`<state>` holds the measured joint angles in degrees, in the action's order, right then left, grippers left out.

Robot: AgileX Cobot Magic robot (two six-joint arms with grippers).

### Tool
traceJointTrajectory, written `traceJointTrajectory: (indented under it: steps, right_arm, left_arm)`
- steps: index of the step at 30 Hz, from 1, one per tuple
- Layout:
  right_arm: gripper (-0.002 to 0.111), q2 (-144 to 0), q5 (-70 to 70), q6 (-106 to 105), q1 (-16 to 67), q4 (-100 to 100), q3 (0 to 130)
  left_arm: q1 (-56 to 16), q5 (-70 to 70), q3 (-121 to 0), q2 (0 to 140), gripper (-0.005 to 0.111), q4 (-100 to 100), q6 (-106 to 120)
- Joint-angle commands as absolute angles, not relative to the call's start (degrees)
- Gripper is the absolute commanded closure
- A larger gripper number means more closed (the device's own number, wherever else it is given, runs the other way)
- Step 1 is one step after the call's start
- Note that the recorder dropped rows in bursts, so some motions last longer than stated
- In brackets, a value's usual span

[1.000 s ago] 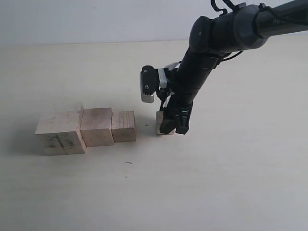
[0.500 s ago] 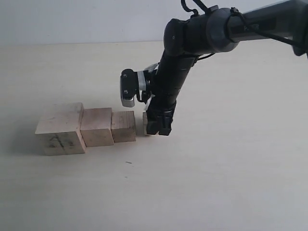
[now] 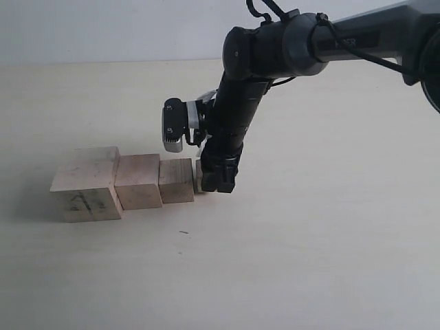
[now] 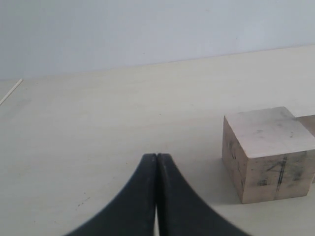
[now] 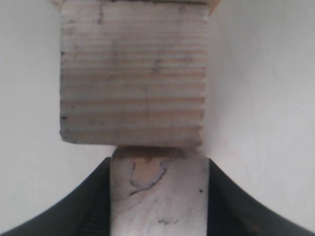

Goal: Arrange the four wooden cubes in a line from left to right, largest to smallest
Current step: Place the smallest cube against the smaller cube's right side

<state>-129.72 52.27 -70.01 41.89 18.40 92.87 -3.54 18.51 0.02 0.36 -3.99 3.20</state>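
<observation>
Moved left, the right gripper [image 3: 218, 180] clamps the smallest cube [image 5: 157, 196] against the third cube [image 3: 177, 181]'s right side; the left gripper [image 4: 156, 160] sits closed, empty.

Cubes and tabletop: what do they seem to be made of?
Largest cube: pale bare wood, matt, with dark scribbled marks on its front. Third cube: unfinished wood, by its parallel grain lines. Smallest cube: the same pale wood, pencil-like marks. Tabletop: smooth, cream, faintly streaked; perhaps laminate, unclear.

Mostly hidden behind right claw [image 3: 218, 185]: smallest cube [image 3: 199, 177]; second cube [image 4: 307, 125] cut off at frame edge.
</observation>
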Motion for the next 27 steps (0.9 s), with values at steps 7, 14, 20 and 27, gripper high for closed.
traceJointTrajectory:
  steps: [7,14,20,27]
  right_arm:
    - [0.108,-130.7,52.4,-70.4,42.0,19.5,93.1]
    - [0.108,-130.7,52.4,-71.9,42.0,20.7,93.1]
    - [0.108,-130.7,52.5,-71.9,42.0,19.7,93.1]
    - [0.095,-130.7,53.1,-71.9,42.0,20.8,93.1]
  left_arm:
    - [-3.4,18.1,0.0,0.0,0.107,-4.1,3.2]
    - [-3.4,18.1,0.0,0.0,0.107,-4.1,3.2]
    - [-3.4,18.1,0.0,0.0,0.107,-4.1,3.2]
    - [-3.4,18.1,0.0,0.0,0.107,-4.1,3.2]
